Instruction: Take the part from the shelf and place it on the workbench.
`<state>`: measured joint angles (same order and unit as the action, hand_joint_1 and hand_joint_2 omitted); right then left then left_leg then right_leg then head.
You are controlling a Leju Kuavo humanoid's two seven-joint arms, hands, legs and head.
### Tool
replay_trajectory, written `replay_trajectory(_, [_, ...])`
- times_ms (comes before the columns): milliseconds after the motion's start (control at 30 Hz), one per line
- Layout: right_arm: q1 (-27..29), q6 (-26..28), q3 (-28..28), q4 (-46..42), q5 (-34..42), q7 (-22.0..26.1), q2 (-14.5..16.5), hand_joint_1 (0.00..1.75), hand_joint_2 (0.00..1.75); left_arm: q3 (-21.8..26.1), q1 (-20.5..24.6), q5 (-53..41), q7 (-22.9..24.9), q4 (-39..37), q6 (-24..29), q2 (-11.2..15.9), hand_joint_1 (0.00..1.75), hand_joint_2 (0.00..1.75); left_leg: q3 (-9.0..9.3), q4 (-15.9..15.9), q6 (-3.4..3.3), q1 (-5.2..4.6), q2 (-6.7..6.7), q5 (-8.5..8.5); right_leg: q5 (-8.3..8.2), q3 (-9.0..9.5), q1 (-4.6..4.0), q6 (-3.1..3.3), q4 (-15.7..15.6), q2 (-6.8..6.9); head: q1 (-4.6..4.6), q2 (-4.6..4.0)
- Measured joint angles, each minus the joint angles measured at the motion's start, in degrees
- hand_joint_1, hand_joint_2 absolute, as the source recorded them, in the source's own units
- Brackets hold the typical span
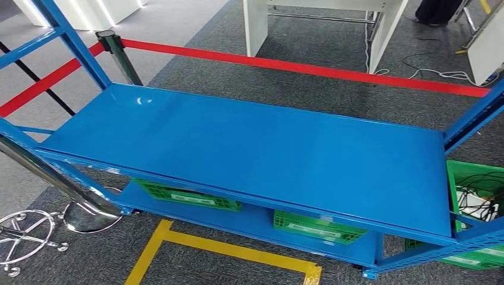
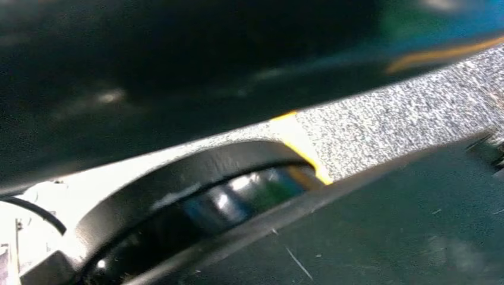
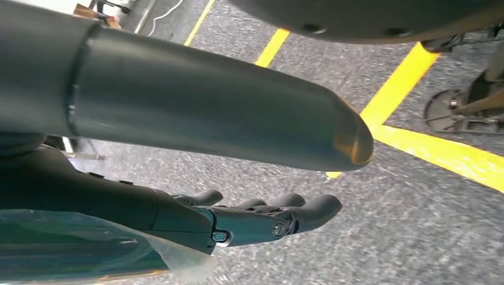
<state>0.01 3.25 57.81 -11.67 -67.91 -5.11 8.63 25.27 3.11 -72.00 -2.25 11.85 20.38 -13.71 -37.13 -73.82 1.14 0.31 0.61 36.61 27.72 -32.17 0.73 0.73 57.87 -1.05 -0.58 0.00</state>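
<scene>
Now the blue shelf fills the head view, its top board bare, green crates on the level beneath it. Right hand hangs over grey floor, fingers extended, loose clear film on the hand itself, no part against its palm.

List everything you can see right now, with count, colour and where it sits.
shelf unit: one, blue, centre of head view, top deck bare
crates: four, green, two on the lower deck, one at the shelf's right end with black cables in it, one below that
barrier tape: red, stretched behind the shelf from a dark post
floor tape: yellow lines on grey carpet in front of the shelf
chrome base: one, wheeled, lower left
white furniture: beyond the barrier
right hand: dark fingers extended, over the floor, clear plastic on it
</scene>
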Motion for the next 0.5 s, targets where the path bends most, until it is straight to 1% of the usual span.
replay_trajectory(33, [0.1, 0.0, 0.0, 0.0, 0.0, 0.0, 0.0, 0.00, 0.00, 0.0, 0.0, 0.0, 0.0, 0.0, 0.0, 0.0, 0.00, 0.00, 0.09, 0.2, -0.20, -0.01, -0.09, -0.88, -0.05, 0.00, -0.07, 0.02, 0.0, -0.59, 0.02, 0.00])
replay_trajectory(67, [0.1, 0.0, 0.1, 0.0, 0.0, 0.0, 0.0, 0.00, 0.00, 0.0, 0.0, 0.0, 0.0, 0.0, 0.0, 0.0, 0.00, 0.00, 1.23, 2.7, -0.52, -0.05, -0.36, -2.73, -0.09, 0.05, -0.14, 0.01, 0.0, -1.20, 0.03, 0.00])
replay_trajectory(100, [0.1, 0.0, 0.1, 0.0, 0.0, 0.0, 0.0, 0.00, 0.00, 0.0, 0.0, 0.0, 0.0, 0.0, 0.0, 0.0, 0.00, 0.00, 3.03, 6.6, -0.97, -0.11, -1.09, -5.00, -0.15, 0.10, -0.18, -0.05, 0.0, -1.82, 0.05, 0.00])
replay_trajectory(133, [0.0, 0.0, 0.1, 0.0, 0.0, 0.0, 0.0, 0.00, 0.00, 0.0, 0.0, 0.0, 0.0, 0.0, 0.0, 0.0, 0.00, 0.00, 4.84, 10.6, -1.49, -0.16, -2.19, -6.71, -0.21, 0.09, -0.28, -0.16, 0.0, -2.38, 0.03, 0.00])
replay_trajectory(167, [0.0, 0.0, 0.2, 0.0, 0.0, 0.0, 0.0, 0.00, 0.00, 0.0, 0.0, 0.0, 0.0, 0.0, 0.0, 0.0, 0.00, 0.00, 6.26, 13.8, -1.87, -0.23, -3.16, -7.78, -0.30, -0.02, -0.31, -0.34, 0.1, -2.94, 0.04, 0.00])
replay_trajectory(200, [-0.1, 0.0, 0.2, 0.0, 0.0, 0.0, 0.1, 0.00, 0.00, 0.0, 0.0, 0.0, 0.0, 0.0, 0.0, 0.0, 0.00, 0.00, 7.04, 15.6, -2.11, -0.31, -3.83, -8.14, -0.44, -0.22, -0.26, -0.60, 0.1, -3.39, 0.02, 0.00])
replay_trajectory(233, [-0.1, 0.0, 0.2, 0.0, 0.0, 0.0, 0.1, 0.00, 0.00, 0.0, 0.1, 0.0, 0.0, 0.0, 0.0, 0.1, 0.00, 0.00, 7.23, 16.3, -2.20, -0.40, -3.97, -8.00, -0.60, -0.45, -0.17, -0.93, 0.1, -3.79, 0.04, 0.00])
replay_trajectory(267, [0.0, 0.0, 0.2, 0.0, 0.0, 0.0, 0.1, 0.00, 0.00, 0.0, 0.1, 0.0, 0.0, 0.0, -0.1, 0.0, 0.00, 0.00, 7.27, 16.6, -2.22, -0.44, -3.60, -8.11, -0.80, -0.69, -0.05, -1.33, 0.0, -4.21, 0.06, 0.00])
replay_trajectory(300, [0.1, 0.0, 0.2, 0.0, 0.0, 0.0, 0.1, 0.00, 0.00, 0.0, 0.2, 0.0, 0.0, 0.0, -0.2, 0.0, 0.00, 0.00, 7.35, 17.0, -2.33, -0.37, -3.09, -8.39, -0.73, -0.96, 0.02, -1.64, 0.0, -4.04, 0.04, 0.00])
replay_trajectory(333, [0.2, 0.0, 0.3, 0.0, 0.0, 0.0, 0.1, 0.00, 0.00, 0.0, 0.2, 0.0, 0.0, 0.0, -0.3, 0.0, 0.00, 0.00, 7.43, 17.4, -2.48, -0.26, -2.61, -8.69, -0.19, -1.40, -0.01, -1.91, 0.6, -3.26, -0.03, 0.00])
replay_trajectory(367, [0.2, 0.0, 0.3, 0.0, 0.0, 0.0, 0.1, 0.00, 0.00, 0.0, 0.2, 0.0, -0.1, 0.0, -0.4, -0.1, 0.00, 0.00, 7.49, 17.8, -2.63, -0.11, -1.99, -8.98, 0.99, -2.30, -0.07, -2.13, 2.2, -2.18, -0.28, 0.00])
replay_trajectory(400, [0.1, 0.0, 0.3, 0.0, 0.0, 0.0, 0.1, 0.00, 0.00, 0.0, 0.2, 0.1, -0.1, 0.0, -0.5, -0.1, 0.00, 0.00, 7.52, 18.1, -2.70, -0.04, -1.32, -9.15, 2.72, -3.63, -0.06, -2.28, 5.0, -0.88, -0.53, 0.00])
replay_trajectory(433, [0.0, 0.0, 0.3, 0.0, 0.0, 0.0, 0.1, 0.00, 0.00, 0.0, 0.1, 0.1, -0.2, 0.0, -0.5, -0.1, 0.00, 0.00, 7.46, 18.1, -2.76, -0.07, -0.69, -9.17, 4.59, -5.26, -0.06, -2.50, 8.6, 0.00, -0.76, 0.00])
replay_trajectory(467, [-0.1, -0.1, 0.3, 0.0, 0.0, 0.0, 0.1, 0.00, 0.00, 0.0, 0.0, 0.1, -0.3, 0.0, -0.7, -0.1, 0.00, 0.00, 7.41, 18.1, -2.77, -0.09, 0.04, -9.17, 6.09, -6.85, -0.01, -2.71, 12.2, 0.38, -0.93, 0.00])
replay_trajectory(500, [0.0, -0.2, 0.3, 0.0, 0.0, 0.0, 0.1, 0.00, 0.00, 0.0, 0.0, 0.2, -0.5, 0.0, -0.8, 0.0, 0.00, 0.00, 7.40, 18.0, -2.76, -0.11, 0.73, -9.15, 6.69, -7.77, 0.04, -2.91, 14.5, 0.58, -0.95, 0.00])
